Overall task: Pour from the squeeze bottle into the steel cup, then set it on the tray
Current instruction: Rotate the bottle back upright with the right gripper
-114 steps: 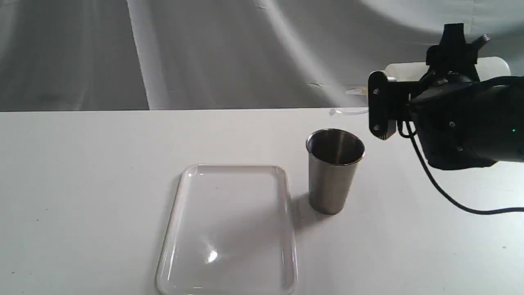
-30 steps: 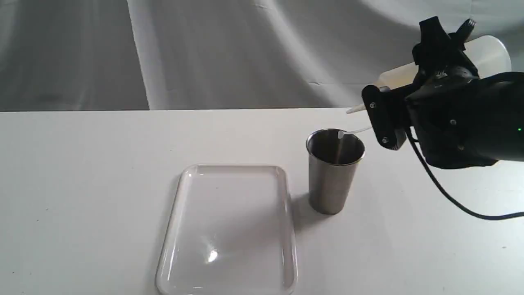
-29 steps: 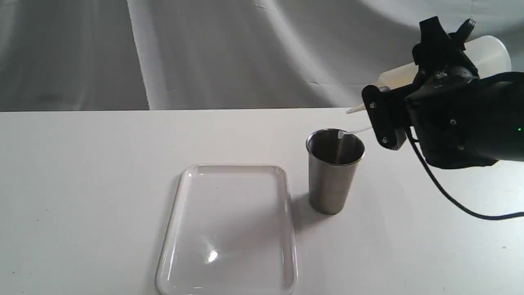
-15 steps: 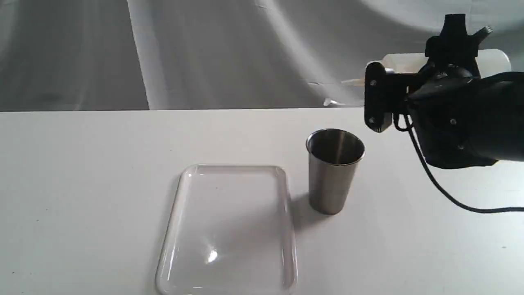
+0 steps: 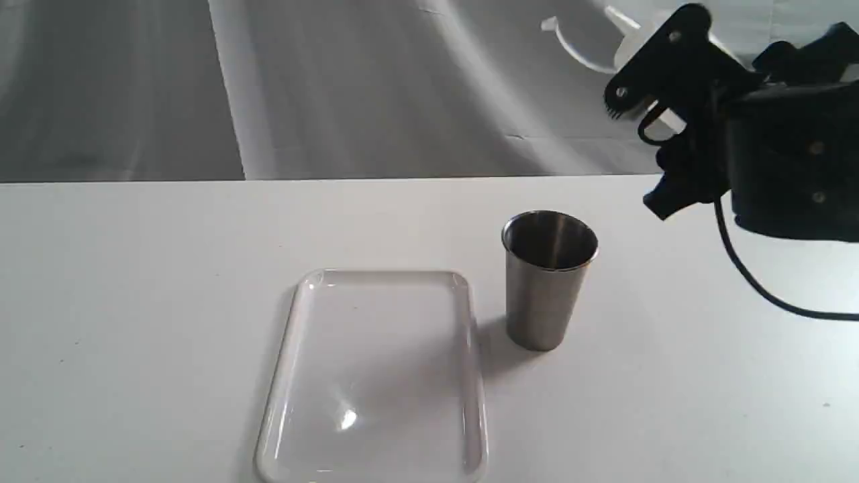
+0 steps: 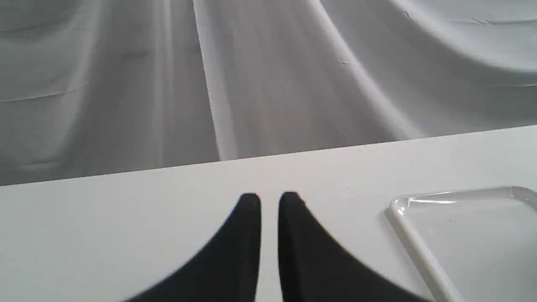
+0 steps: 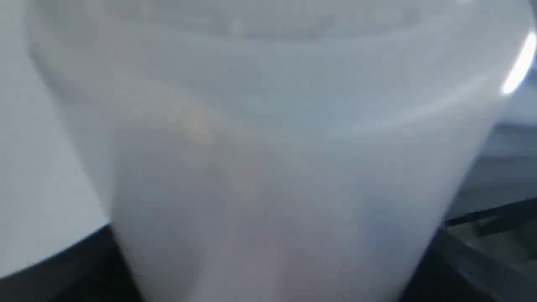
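Observation:
The squeeze bottle (image 5: 629,47) is held in the air at the upper right, tilted with its cone nozzle pointing up and to the left and its cap strap (image 5: 570,48) dangling beside it. My right gripper (image 5: 664,80) is shut on it and hides most of its body. Its whitish wall (image 7: 268,167) fills the right wrist view. The steel cup (image 5: 550,278) stands upright on the table, below and left of the bottle. The clear tray (image 5: 295,315) lies flat left of the cup with nothing on it. My left gripper (image 6: 269,201) is shut, well above the table, beside the tray's corner (image 6: 402,205).
A white table (image 5: 134,302) carries everything, and a grey draped cloth (image 5: 335,87) hangs behind it. The right arm's black cable (image 5: 758,288) loops down over the table at the right.
A second ago the bottle was tipped with its nozzle over the cup. It then levelled out, and now it has swung up, nozzle pointing upward, clear of the cup.

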Motion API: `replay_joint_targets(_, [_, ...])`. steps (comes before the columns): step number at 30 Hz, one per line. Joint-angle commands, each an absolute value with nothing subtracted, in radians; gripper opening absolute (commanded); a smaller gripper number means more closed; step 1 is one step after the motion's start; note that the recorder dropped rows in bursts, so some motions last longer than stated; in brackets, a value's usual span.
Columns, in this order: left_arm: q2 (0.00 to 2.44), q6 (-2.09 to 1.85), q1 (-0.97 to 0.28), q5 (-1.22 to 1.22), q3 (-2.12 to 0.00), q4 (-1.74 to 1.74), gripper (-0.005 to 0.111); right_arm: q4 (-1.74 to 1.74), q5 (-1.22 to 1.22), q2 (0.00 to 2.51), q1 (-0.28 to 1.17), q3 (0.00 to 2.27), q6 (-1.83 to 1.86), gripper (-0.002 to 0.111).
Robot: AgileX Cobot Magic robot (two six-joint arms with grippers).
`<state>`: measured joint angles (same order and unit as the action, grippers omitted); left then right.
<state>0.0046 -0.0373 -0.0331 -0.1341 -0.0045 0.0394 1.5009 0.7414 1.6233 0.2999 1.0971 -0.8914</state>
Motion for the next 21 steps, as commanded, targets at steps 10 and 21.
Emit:
replay_joint_targets(10, [0.0,-0.032,-0.039,-0.133,0.0,0.04,0.008,1.146,0.487,1.49,0.299,1.102,-1.018,0.051])
replay_joint_targets(21, [0.0,-0.034,-0.039,-0.133,0.0,0.04,0.008,1.002,0.188,1.463,0.386,1.054,-1.029,0.051])
